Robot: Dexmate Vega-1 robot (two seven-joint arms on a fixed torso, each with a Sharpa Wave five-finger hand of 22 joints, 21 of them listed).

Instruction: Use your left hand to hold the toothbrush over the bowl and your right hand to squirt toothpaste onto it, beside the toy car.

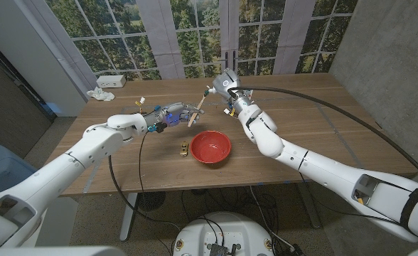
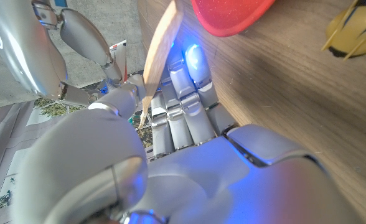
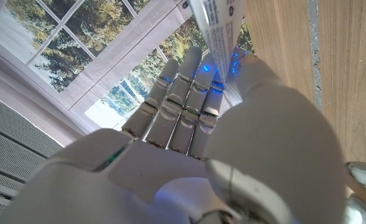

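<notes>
- Both hands worked mid-frame: left hand [image 1: 168, 114] gripped the toothbrush [image 1: 197, 112], angled toward the red bowl [image 1: 210, 147].
- Right hand [image 1: 225, 84] gripped the toothpaste tube [image 3: 217, 25] above the brush, likely for squirting.

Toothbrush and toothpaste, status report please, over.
Left hand grips toothbrush, raised behind the red bowl, not yet over it. Right hand holds toothpaste tube near the brush tip. Toy car beside bowl. Nothing in the way.
</notes>
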